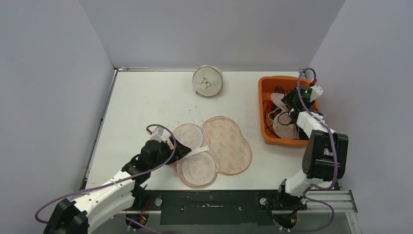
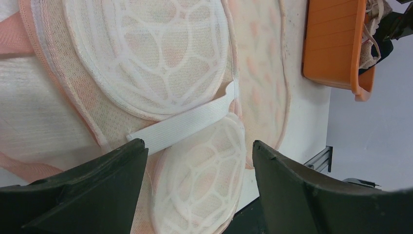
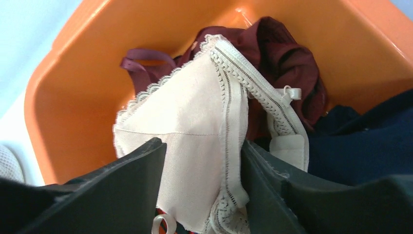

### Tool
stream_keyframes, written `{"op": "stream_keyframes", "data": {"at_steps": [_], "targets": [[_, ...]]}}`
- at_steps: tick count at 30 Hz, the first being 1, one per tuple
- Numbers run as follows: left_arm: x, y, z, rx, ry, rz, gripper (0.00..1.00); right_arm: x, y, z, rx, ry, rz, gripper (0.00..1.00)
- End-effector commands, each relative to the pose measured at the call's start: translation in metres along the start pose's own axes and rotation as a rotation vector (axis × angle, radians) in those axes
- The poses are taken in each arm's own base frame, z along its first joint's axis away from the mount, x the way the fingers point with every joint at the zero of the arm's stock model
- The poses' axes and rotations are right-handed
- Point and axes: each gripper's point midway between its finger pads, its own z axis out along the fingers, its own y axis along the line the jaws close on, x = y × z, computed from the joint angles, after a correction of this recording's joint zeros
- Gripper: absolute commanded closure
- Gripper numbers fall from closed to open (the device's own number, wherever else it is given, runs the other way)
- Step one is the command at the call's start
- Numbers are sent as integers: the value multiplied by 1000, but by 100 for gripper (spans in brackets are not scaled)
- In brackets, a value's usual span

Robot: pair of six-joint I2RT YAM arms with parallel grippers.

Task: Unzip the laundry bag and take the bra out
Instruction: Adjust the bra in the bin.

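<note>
The pink mesh laundry bag (image 1: 226, 144) lies opened flat on the table, its two white ribbed dome halves (image 2: 160, 63) facing up with a white elastic strap (image 2: 185, 122) across them. My left gripper (image 1: 182, 148) hovers open over the domes (image 2: 199, 144), holding nothing. The cream lace-edged bra (image 3: 190, 112) lies in the orange bin (image 1: 265, 85) on top of dark red and navy garments. My right gripper (image 3: 202, 143) is down in the bin (image 1: 288, 113), its fingers either side of the bra's cloth with a wide gap between them; the cloth lies flat, not bunched.
A round white mesh case (image 1: 208, 81) stands at the back of the table. The orange bin (image 2: 331, 44) sits against the right wall. Grey walls close in the left, back and right sides. A black rail runs along the near edge.
</note>
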Motion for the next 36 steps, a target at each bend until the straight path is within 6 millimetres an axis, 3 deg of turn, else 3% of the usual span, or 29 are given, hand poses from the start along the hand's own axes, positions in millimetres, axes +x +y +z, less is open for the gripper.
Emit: {"op": "stream_keyframes", "data": {"at_steps": [1,9,12,18,21,24,26,30,33,36], "targets": [[-10,-18,-1,58,-30,27,23,-40,21,-7,-93,-145,11,48],[-8,-18,4,47,-11,23,23,-43,22,-1,-89,-153,-4,91],[-8,-17,4,46,-17,22,23,-51,35,-8,-147,-191,-40,95],[-10,-17,5,41,-21,26,23,-69,75,-43,-322,-333,-173,95],[-8,-16,6,40,-16,25,23,-67,80,-46,-354,-338,-210,95],[-6,-14,7,37,-11,20,23,-56,63,-32,-277,-295,-210,94],[-7,-15,6,39,-12,20,23,-49,46,-21,-194,-261,-193,84],[-9,-16,3,38,-23,24,23,-49,29,-18,-108,-253,-157,49],[-10,-16,2,40,-28,25,23,-64,25,-29,-63,-299,-133,38],[-10,-16,2,44,-27,22,23,-83,30,-49,-48,-360,-126,33]]}}
